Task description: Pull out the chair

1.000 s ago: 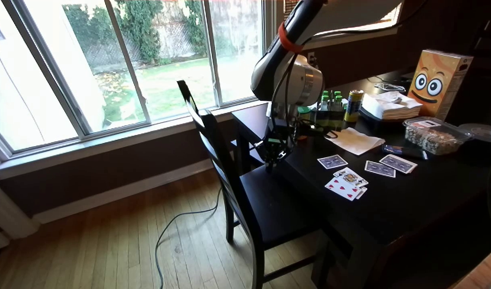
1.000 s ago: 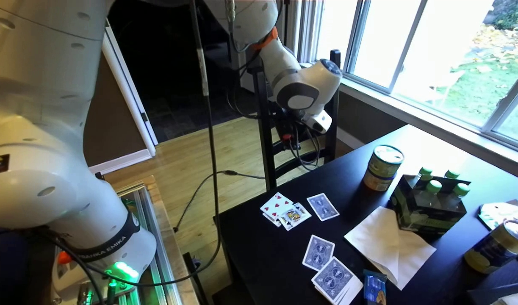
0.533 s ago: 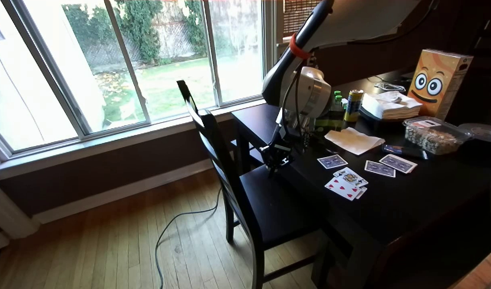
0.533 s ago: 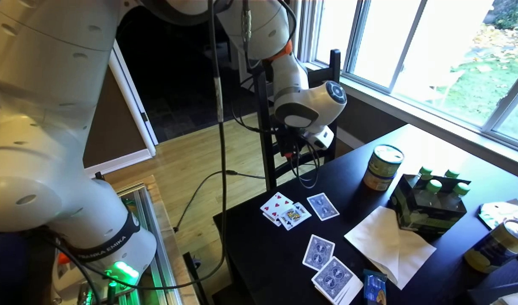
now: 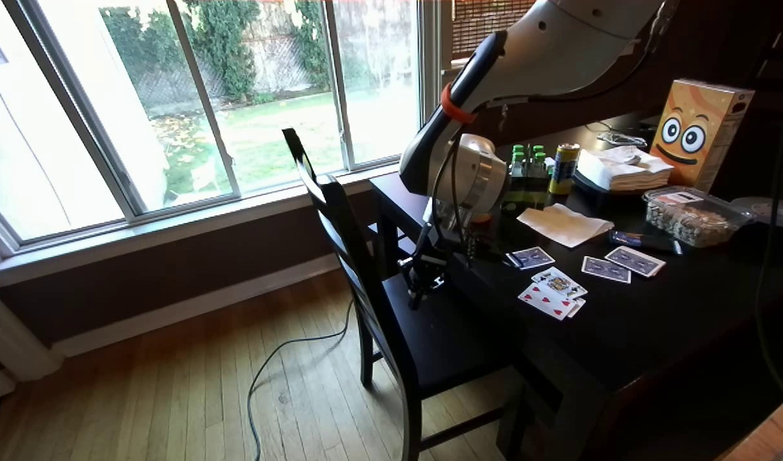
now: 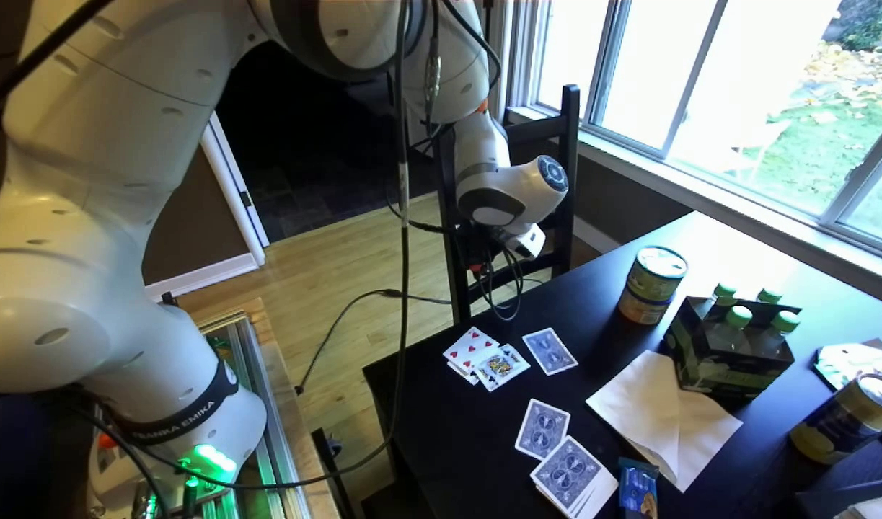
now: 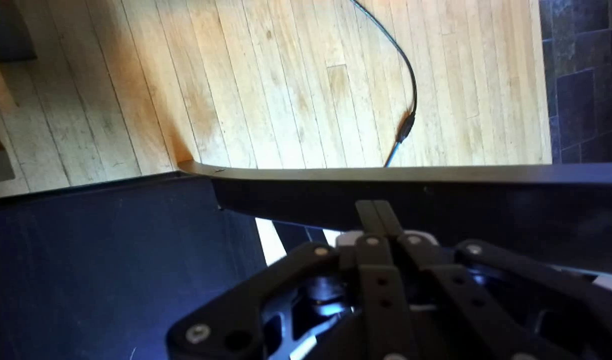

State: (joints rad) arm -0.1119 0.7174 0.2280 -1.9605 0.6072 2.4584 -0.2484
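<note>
In an exterior view, a dark wooden dining chair with a tall slatted back and flat square seat (image 5: pixel 426 333) stands at the left side of a long black wooden table (image 5: pixel 621 339), its seat reaching partly under the table's edge. Over the past second the black two-fingered metal gripper (image 7: pixel 374 202) has come lower and moved toward the chair's back; it now hangs above the seat, between table and backrest. In the wrist view its fingers are together with nothing between them, tips in front of a back upright; whether they touch it cannot be told. The chair has not shifted in either exterior view, so the pull seems not yet begun. Joined fingers inside the backrest suggest an outward push, not a grasp. That would send the chair left, across pale wooden floorboards (image 5: pixel 193 390), where a thin dark cable (image 7: pixel 407 127) could catch a leg.
</note>
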